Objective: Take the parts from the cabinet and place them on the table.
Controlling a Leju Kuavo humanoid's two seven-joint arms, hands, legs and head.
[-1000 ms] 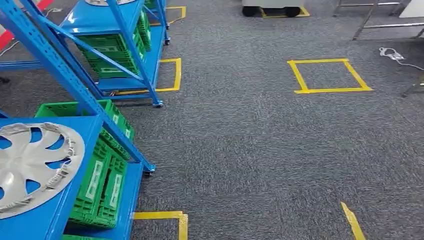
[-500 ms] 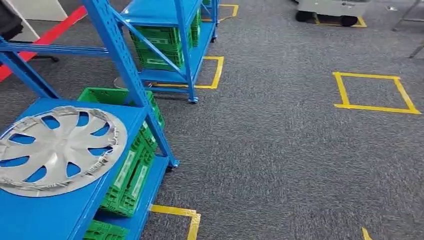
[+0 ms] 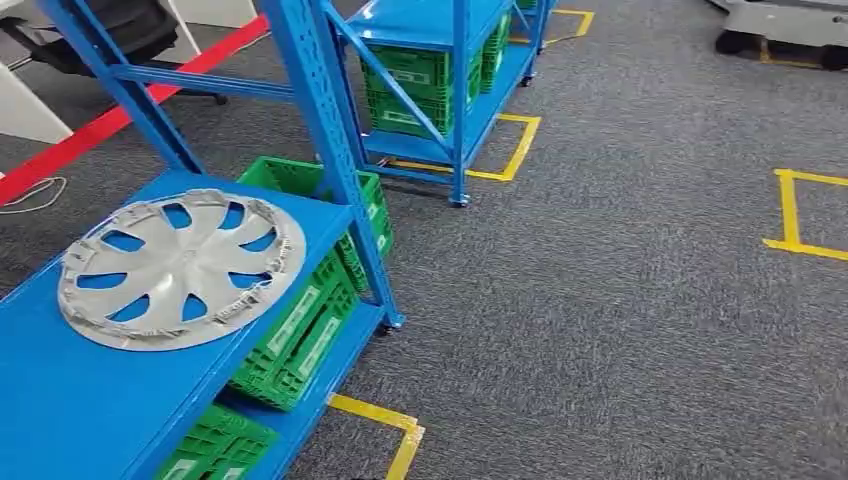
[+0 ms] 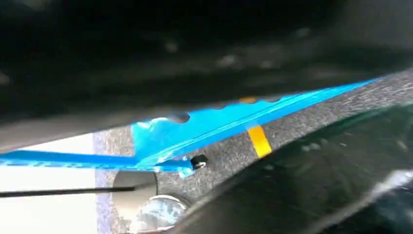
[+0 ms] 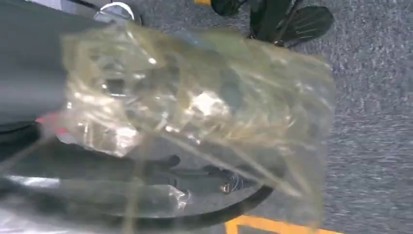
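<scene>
- The silver wheel cover [image 3: 180, 268] lies flat, face down, on the blue shelf [image 3: 70, 400] of the near rack (round, so no long axis).
- Green crates [image 3: 300, 330] sit below it; a blue upright [image 3: 335, 150] stands just beside its far edge.
- Grey carpet [image 3: 620, 300] lies open rightward, marked with yellow tape [image 3: 385, 420].
- Right hand [image 5: 34, 83] holds a crinkled clear plastic bag [image 5: 204, 112]; left hand's state cannot be told.

One silver wheel cover [image 3: 180, 268] lies on the near blue rack [image 3: 90, 400]. A second blue rack [image 3: 440, 30] stands beyond it, making two. Three green crates [image 3: 300, 330] sit under the wheel cover, and more green crates [image 3: 405, 90] fill the far rack. One crumpled clear plastic bag [image 5: 195, 112] shows in the right wrist view.
</scene>
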